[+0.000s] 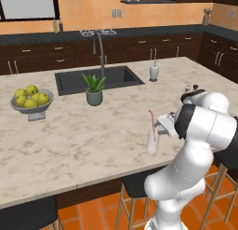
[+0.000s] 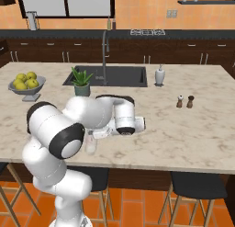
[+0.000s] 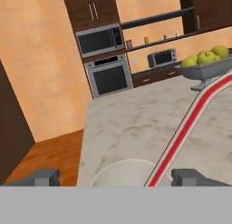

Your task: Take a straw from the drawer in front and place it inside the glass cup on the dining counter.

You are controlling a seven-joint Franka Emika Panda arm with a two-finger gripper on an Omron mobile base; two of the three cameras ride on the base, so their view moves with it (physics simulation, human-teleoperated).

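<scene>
Straw stands in glass cup, lower right of frame near counter edge. Hand open, fingers either side. Retreating sideways could clip the straw, tipping cup.

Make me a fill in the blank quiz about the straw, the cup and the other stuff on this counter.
1. The straw stands inside the ____ by the counter's near edge.
2. The bowl holds yellow-green ____.
3. The potted plant sits in front of the dark ____.
4. In the hand view the pincer is ____, its fingertips wide apart on either side of the straw.

Missing words: cup; fruit; sink; open
</scene>
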